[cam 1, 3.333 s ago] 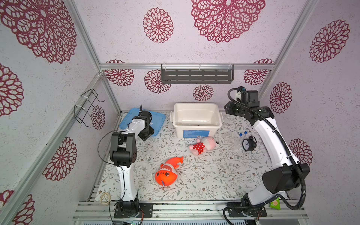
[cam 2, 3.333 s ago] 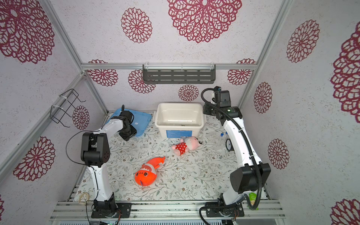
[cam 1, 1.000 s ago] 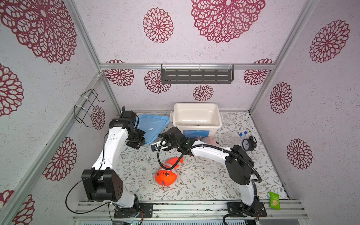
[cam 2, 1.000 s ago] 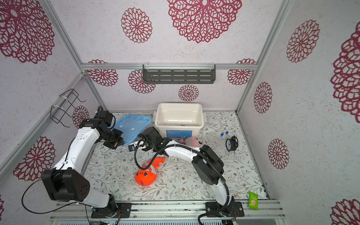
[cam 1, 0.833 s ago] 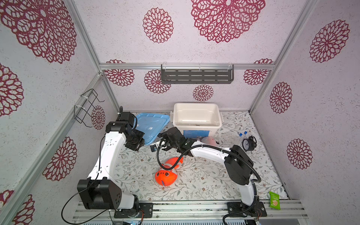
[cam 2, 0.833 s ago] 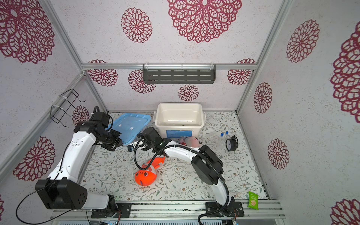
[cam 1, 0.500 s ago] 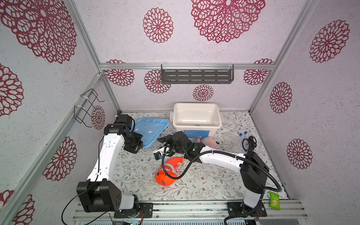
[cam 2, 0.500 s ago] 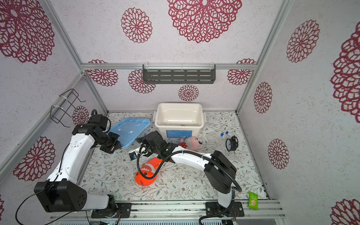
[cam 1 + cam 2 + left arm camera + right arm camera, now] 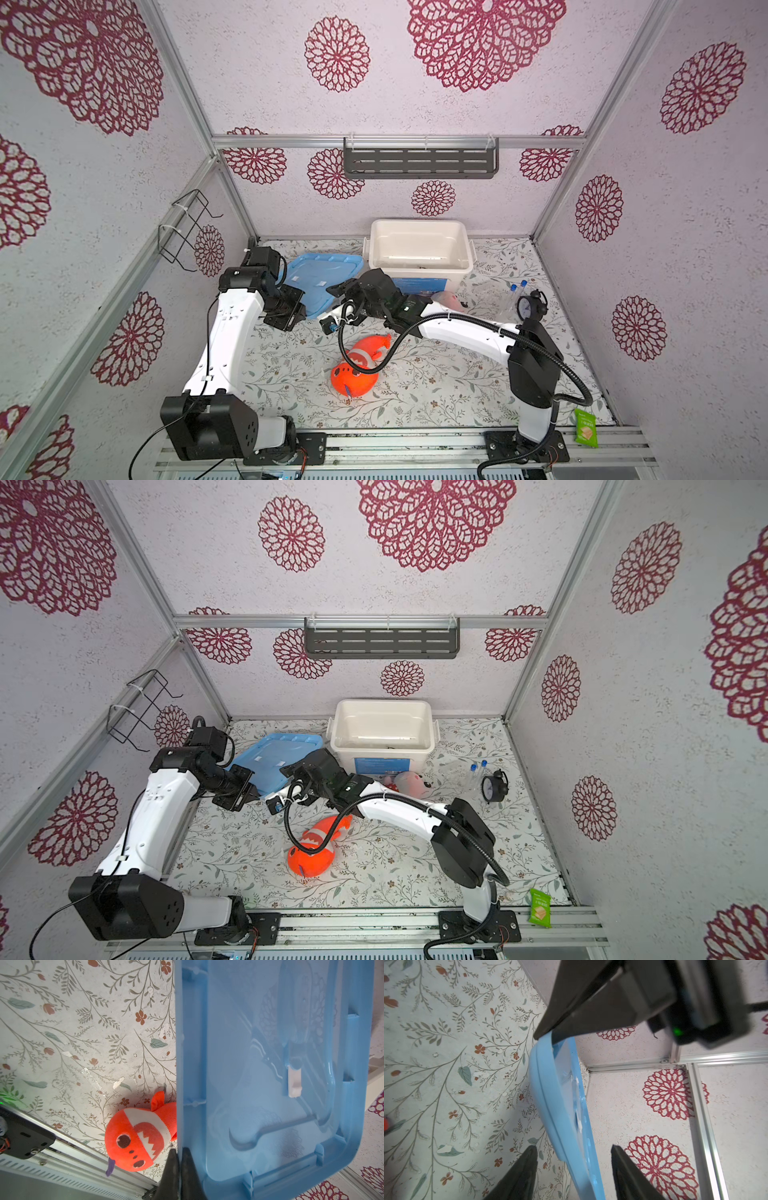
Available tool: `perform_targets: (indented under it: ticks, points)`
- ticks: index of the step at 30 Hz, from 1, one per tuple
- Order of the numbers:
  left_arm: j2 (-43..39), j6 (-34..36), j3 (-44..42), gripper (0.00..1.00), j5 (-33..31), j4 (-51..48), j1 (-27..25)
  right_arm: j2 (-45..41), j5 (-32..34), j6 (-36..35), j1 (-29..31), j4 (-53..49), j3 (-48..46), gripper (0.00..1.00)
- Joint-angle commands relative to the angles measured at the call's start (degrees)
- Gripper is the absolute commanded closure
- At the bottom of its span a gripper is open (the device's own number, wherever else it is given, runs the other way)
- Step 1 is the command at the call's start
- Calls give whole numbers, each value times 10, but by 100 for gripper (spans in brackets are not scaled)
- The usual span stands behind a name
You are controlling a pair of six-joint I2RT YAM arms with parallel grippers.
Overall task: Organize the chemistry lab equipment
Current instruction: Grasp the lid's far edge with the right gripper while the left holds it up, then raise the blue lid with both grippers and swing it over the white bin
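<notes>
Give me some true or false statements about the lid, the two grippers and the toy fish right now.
1. The left gripper is shut on the blue lid at its edge. True.
2. The right gripper is clamped on the lid. False: its jaws stand open on either side of the lid's edge.
3. The lid covers the white bin. False: the bin is open, the lid held beside it.
4. The orange fish lies on the table. True.

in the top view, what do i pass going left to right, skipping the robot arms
wire rack → blue lid → white bin → blue-capped tubes → green packet
</notes>
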Motion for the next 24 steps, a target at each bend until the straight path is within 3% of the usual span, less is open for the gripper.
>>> perform_targets:
  ticks: [1,6,9,17,19,24]
  points:
    - [-18,13,13,100,7,-8,4,9,36,-25,7,-34,14,40]
    - [-22,29,19,100,23,-52,4,24,71,-40,9,-33,18,41]
    - [-34,27,13,100,23,-59,4,24,87,-49,11,22,-6,43]
    - [-61,26,17,100,17,-76,5,17,51,-53,16,22,-4,64]
    - [-66,28,17,94,17,-77,6,14,51,-57,19,29,-10,70]
    - [-93,15,12,56,23,-60,27,-3,45,-50,22,40,-30,83]
